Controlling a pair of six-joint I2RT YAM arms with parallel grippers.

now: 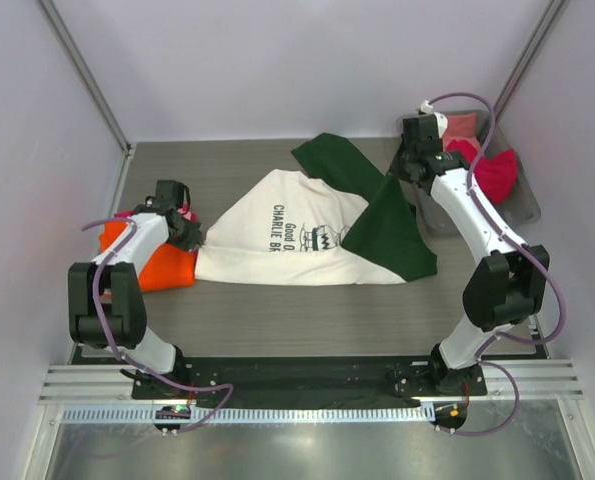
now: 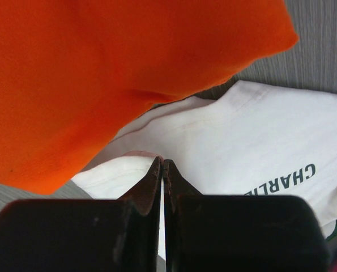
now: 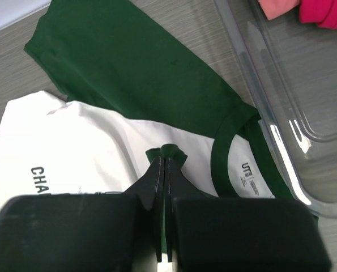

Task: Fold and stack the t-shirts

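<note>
Folding step: cream tee (image 1: 277, 240) lying mid-desk (image 1: 307, 310) beside the orange tee (image 1: 152, 262), left claw (image 2: 162, 163) pinched shut on its hem and right claw (image 3: 166, 152) on its green shoulder cloth, the next move apparently requiring both edges carried across together.

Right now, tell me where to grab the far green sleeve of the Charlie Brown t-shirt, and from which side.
Probably at its free cuff end, coming down from above. The far green sleeve lies flat and spread on the table, pointing away from the cream body, with bare table around its tip.
</note>
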